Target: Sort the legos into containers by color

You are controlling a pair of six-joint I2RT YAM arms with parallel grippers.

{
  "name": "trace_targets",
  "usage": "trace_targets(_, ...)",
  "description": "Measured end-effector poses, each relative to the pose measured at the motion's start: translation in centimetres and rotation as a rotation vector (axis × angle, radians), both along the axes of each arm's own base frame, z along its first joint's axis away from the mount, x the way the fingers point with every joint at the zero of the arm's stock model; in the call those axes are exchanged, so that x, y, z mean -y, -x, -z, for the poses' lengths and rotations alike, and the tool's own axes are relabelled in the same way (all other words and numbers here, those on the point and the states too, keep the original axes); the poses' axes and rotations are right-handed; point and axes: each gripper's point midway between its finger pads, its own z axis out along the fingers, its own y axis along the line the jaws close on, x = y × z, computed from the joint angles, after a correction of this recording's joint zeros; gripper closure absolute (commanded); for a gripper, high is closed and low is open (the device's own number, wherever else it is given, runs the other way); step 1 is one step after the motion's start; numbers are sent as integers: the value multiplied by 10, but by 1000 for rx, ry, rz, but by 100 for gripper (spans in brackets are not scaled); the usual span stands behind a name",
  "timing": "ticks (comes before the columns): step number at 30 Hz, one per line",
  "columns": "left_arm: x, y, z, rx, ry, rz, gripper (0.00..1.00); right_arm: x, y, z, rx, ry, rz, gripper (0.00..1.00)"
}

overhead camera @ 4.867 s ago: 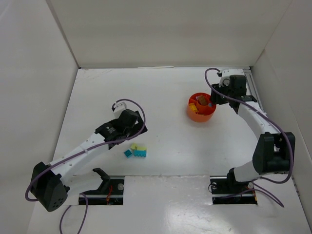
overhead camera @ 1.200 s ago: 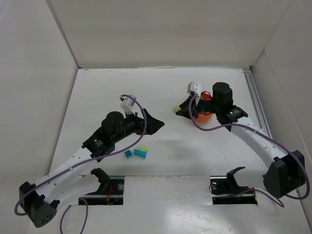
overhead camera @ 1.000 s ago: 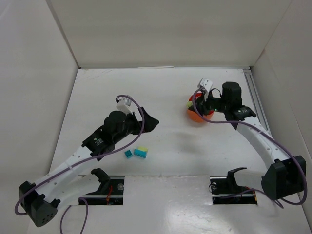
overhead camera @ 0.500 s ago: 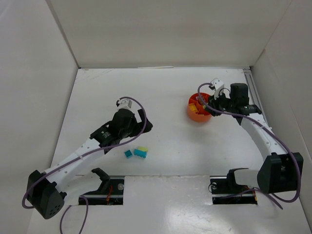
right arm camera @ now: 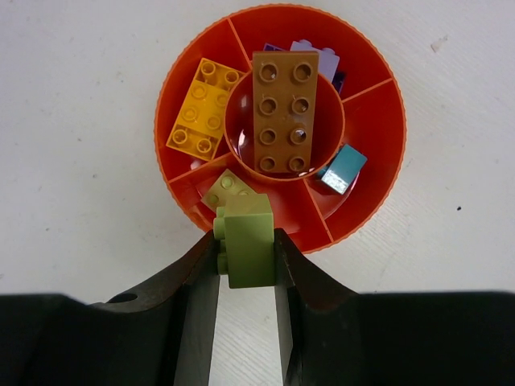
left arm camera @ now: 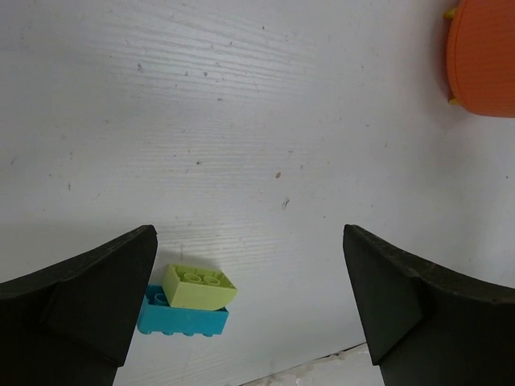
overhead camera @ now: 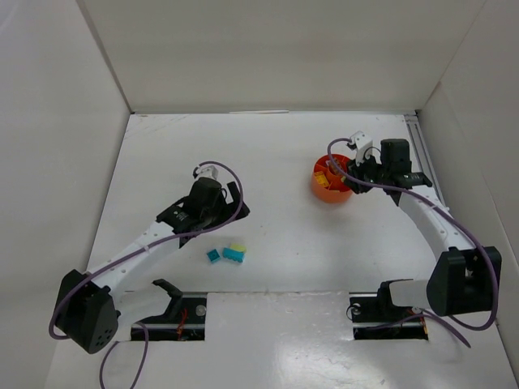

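- A lime brick (left arm camera: 199, 286) sat on a teal brick (left arm camera: 183, 321) on the table (overhead camera: 284, 146), with a small teal brick (overhead camera: 212, 255) just left of them.
- The left gripper (left arm camera: 248, 241) hung over the table beyond them, jaws wide, holding nothing.
- The right gripper (right arm camera: 246, 269) pinched a green brick (right arm camera: 249, 237) over the bowl's (right arm camera: 378, 121) near rim.
- In the bowl, seen from the right wrist: a pale brick (right arm camera: 227, 190) in the near compartment, a yellow brick (right arm camera: 199, 108) on the left, a brown brick (right arm camera: 285, 111) in the centre well, a teal piece (right arm camera: 341, 170) on the right, and a purple brick (right arm camera: 318, 52) at the far side.

Clamped in right gripper (right arm camera: 245, 259): pale green brick (right arm camera: 249, 241), at near rim of divided orange bowl (right arm camera: 378, 121); brown brick (right arm camera: 283, 111) laid centrally.
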Motion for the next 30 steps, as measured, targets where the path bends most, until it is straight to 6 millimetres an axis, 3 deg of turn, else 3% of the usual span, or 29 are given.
trace_targets(16, 3, -1, 9, -21, -15, 20, 0, 7, -3, 15, -43, 32, 30, 95)
trace_targets(30, 4, -1, 24, -64, -41, 26, 0, 10, -4, 18, -51, 45, 43, 88)
